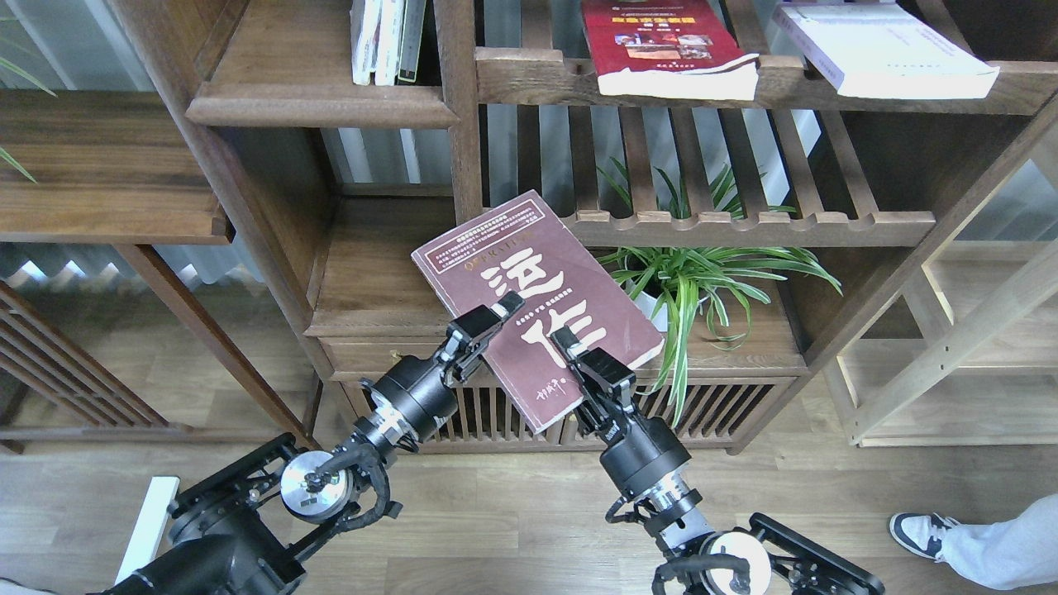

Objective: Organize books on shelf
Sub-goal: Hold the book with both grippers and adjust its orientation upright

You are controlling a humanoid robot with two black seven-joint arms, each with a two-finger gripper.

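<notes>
While both arms reach toward the bookcase:
Shelf [322, 103]: solid dark board, upper left, with upright books at its right end.
Maroon book [537, 302]: tilted in the air before the lower ledge, gripped by both hands.
Red book [661, 45]: flat on the upper slatted rack.
White book [884, 45]: flat, right of it.
Left hand [496, 318]: clamped on the maroon book's left edge.
Right hand [570, 347]: clamped on its lower edge.

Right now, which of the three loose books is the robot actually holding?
The maroon book with big white characters, held between both grippers; the red book and the white book lie untouched on the slatted rack above.
</notes>
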